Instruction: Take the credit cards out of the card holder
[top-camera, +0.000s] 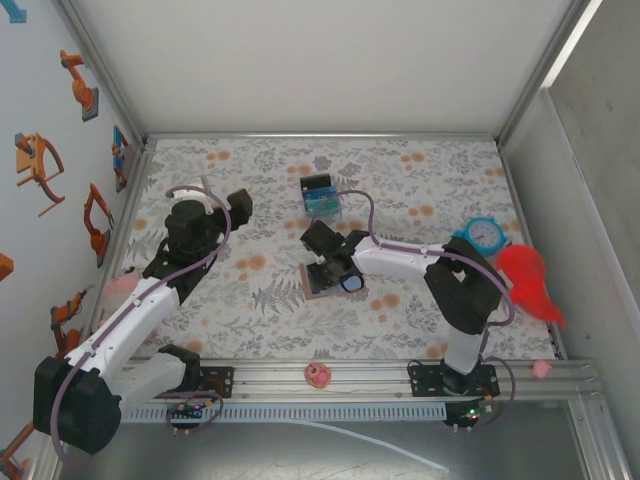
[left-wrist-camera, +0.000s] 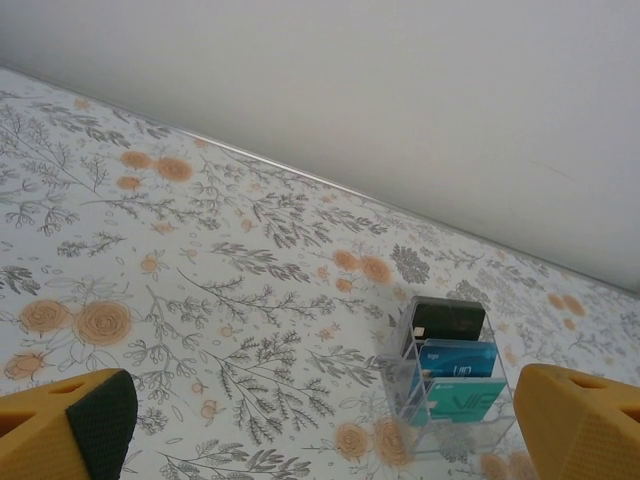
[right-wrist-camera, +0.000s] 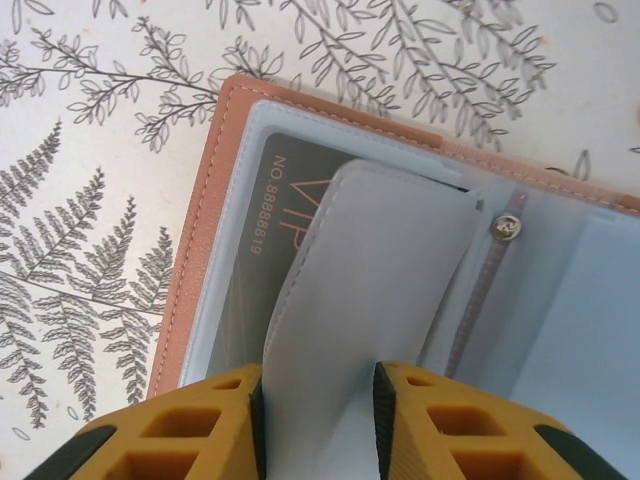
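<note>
The card holder (right-wrist-camera: 190, 260) is laid open and flat on the table (top-camera: 440, 180), and the right gripper (right-wrist-camera: 318, 400) is poised directly above it. The jaws are part open over a pale pocket leaf (right-wrist-camera: 370, 260) of the card holder. A credit card (right-wrist-camera: 250, 250) marked VIP is seen in the pocket under that leaf, next to the card holder's brown edge.

The leaf is best lifted gently and peeled back towards the card holder's spine, so that the pocket mouth is exposed without the whole card holder being dragged. Whether a card lies inside the leaf itself cannot be told.

The left gripper (left-wrist-camera: 325, 430) is held wide open and empty, well apart from the card holder, facing a clear box (left-wrist-camera: 450, 380) beyond it; it could be brought in to pin the brown cover down.
</note>
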